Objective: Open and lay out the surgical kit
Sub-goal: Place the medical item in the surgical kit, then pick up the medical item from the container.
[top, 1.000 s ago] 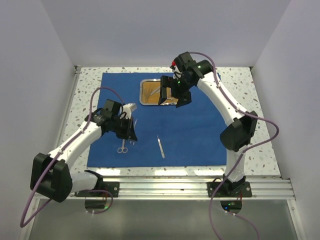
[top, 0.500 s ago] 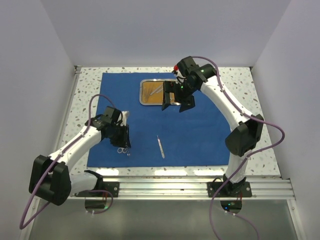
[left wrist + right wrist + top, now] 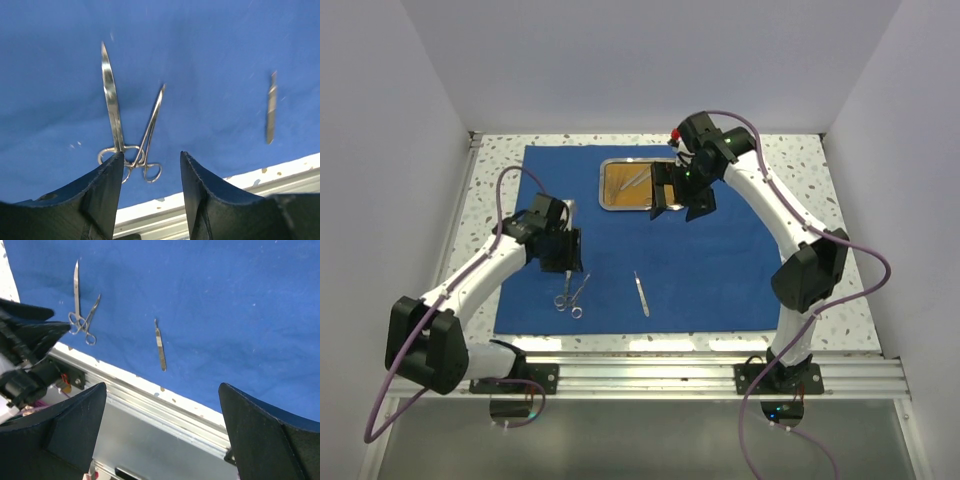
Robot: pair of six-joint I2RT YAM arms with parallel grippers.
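Left claw: jaws apart, nothing between the fingers, hovering low over the royal-blue cloth wrap, near its front-left corner. Right claw: jaws wide apart, gripping nothing, hanging just beside the right end of the steel tray. The wrap lies spread flat on the speckled tabletop. The tray sits on the wrap at far centre, orange-brown inside, with thin silver instruments in it; can't tell which ones. Scissors and forceps lie flat on the cloth just ahead of my left fingers, ring handles overlapping toward the near edge, tips splayed apart. A slim silver instrument lies by itself to their right, well apart from them, pointing roughly front to back; too blurred to name.
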